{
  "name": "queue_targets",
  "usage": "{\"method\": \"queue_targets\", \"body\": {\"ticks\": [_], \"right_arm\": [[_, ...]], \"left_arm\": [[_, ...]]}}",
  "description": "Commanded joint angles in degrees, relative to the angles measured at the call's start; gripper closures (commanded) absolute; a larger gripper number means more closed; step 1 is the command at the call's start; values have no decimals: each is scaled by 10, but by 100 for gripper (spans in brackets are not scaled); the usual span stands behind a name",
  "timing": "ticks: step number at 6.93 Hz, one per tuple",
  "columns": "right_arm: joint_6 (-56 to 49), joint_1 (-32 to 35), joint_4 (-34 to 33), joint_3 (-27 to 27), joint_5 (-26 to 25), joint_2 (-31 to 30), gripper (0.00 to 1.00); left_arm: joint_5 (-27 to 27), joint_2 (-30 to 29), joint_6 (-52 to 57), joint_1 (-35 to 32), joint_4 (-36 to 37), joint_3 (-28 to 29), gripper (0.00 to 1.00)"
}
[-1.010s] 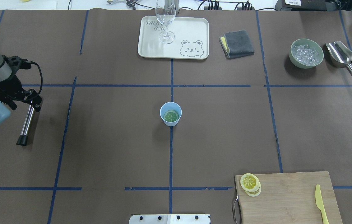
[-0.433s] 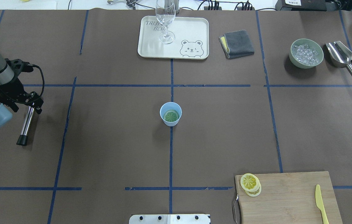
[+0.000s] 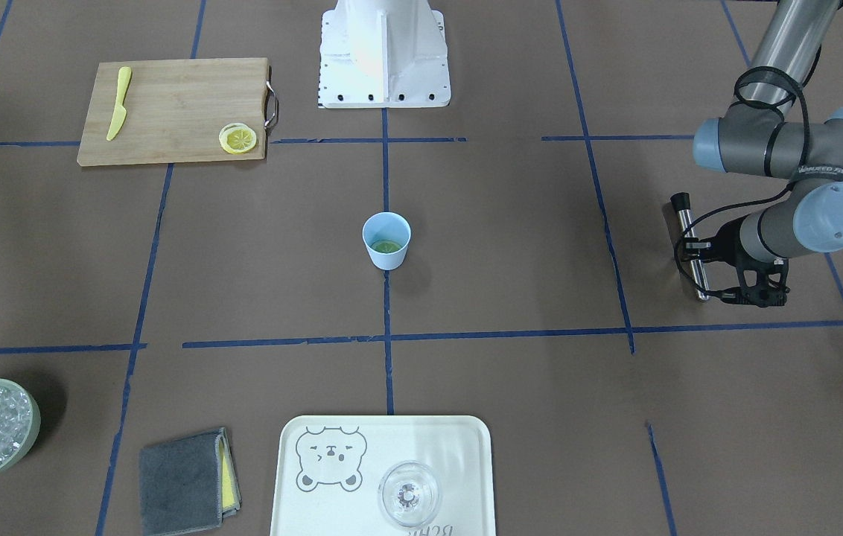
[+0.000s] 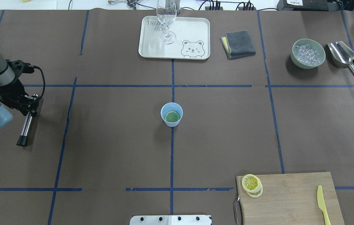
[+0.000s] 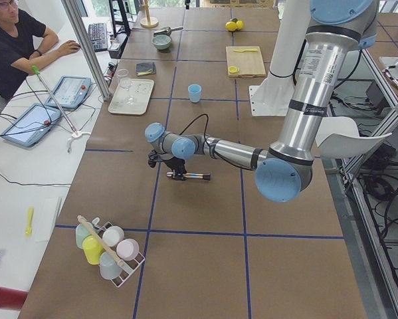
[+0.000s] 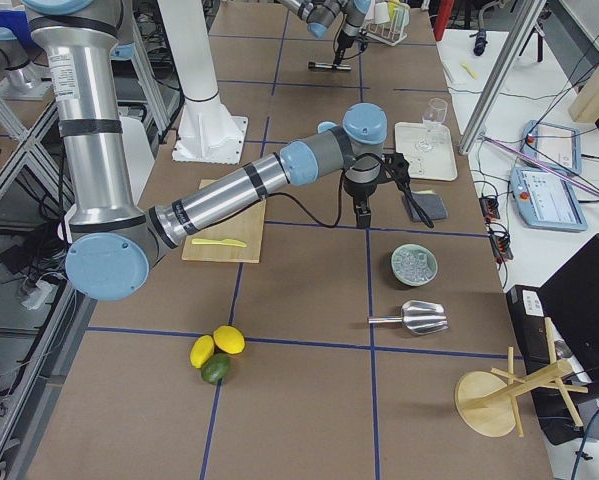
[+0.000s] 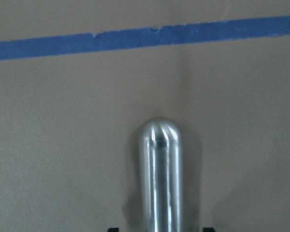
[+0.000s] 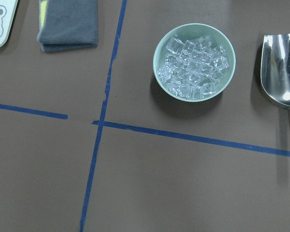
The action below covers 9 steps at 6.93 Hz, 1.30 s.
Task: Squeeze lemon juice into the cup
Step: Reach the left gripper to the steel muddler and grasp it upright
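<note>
Left gripper point(image 4: 30, 105) straddles the rod point(image 4: 24, 131), seemingly unclenched, for pickup; right gripper point(image 6: 363, 218): empty, cannot tell whether open or closed. Cup point(image 4: 171, 114) central, within 2 arms' reach.

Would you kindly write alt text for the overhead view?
A light-blue cup holding a greenish citrus slice stands mid-table. Two lemon slices overlap on a cutting board at bottom right; the left gripper hangs over a metal rod at left.

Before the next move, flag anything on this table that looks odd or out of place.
One thing: the slice lying inside the cup looks green, while the two stacked slices on the cutting board are yellow. The blue cup may be tinting it. Nothing looks spilled, tipped or broken.
</note>
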Motion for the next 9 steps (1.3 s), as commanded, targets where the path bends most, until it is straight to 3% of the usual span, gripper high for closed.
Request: {"method": "queue_targets", "body": {"ticks": [1, 3, 5, 6, 8, 9], "right_arm": [[0, -1, -1, 0, 0, 2, 0], [0, 2, -3, 2, 0, 2, 0], [0, 3, -1, 0, -1, -3, 0], [0, 4, -3, -1, 0, -6, 0], [2, 6, -5, -12, -7, -12, 0], [-3, 19, -4, -33, -9, -14, 0]], "left_arm": [[1, 0, -5, -1, 2, -18, 100], [84, 31, -42, -7, 14, -147, 100], [143, 20, -44, -7, 30, -258, 100], [204, 6, -61, -2, 31, -318, 100], [224, -92, -193, 26, 19, -327, 100], [335, -120, -278, 95, -1, -341, 100]]}}
